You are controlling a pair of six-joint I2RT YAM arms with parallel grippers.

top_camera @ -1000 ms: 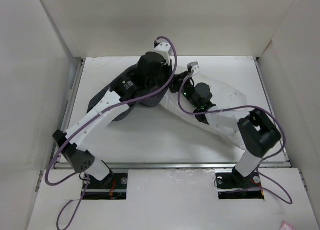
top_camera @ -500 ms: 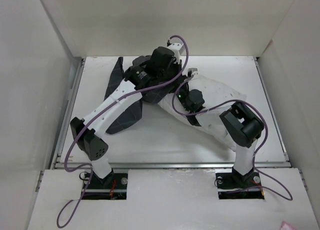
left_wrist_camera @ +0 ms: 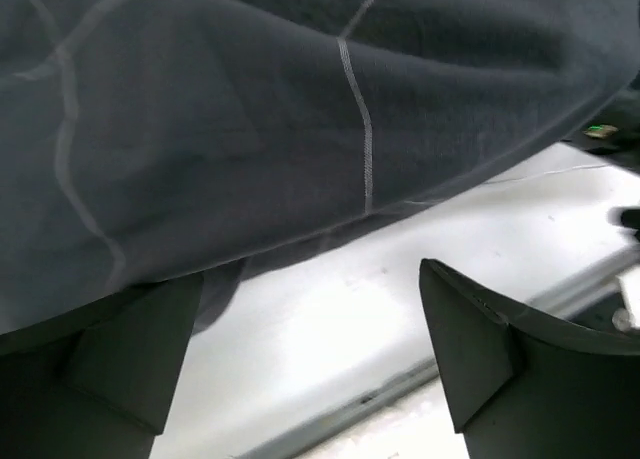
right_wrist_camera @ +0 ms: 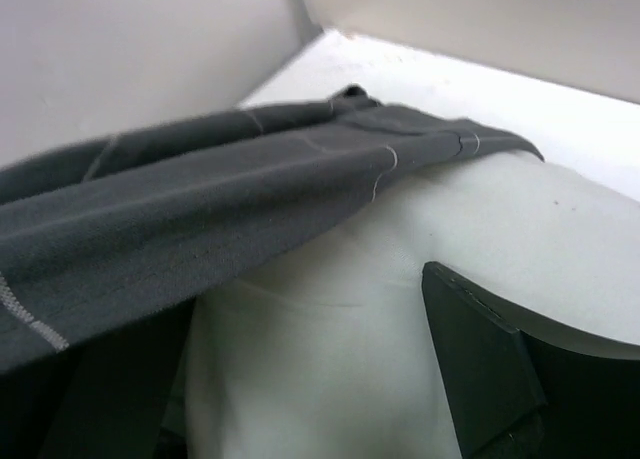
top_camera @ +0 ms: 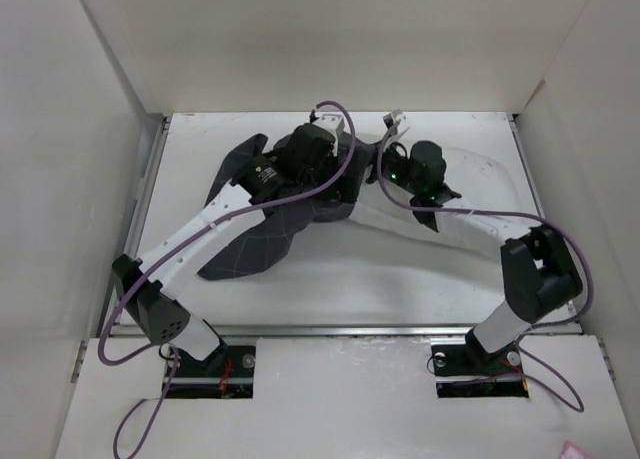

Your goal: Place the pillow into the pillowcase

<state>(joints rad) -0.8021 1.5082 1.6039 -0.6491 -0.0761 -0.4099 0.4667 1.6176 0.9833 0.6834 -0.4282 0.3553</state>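
Observation:
The dark grid-patterned pillowcase lies at left centre, its right end draped over the left end of the off-white pillow. My left gripper sits over that overlap. It is open, with bare table between its fingers and pillowcase fabric hanging just above them. My right gripper is beside it. It is open too, spanning the pillow, with pillowcase cloth lying over its left finger. Neither gripper pinches anything.
White walls enclose the table on three sides. A metal rail runs along the near edge. Purple cables loop off both arms.
Both grippers have opened and let go of the cloth. The pillowcase's right end has been drawn further over the pillow, and the pillow has swung toward the back right.

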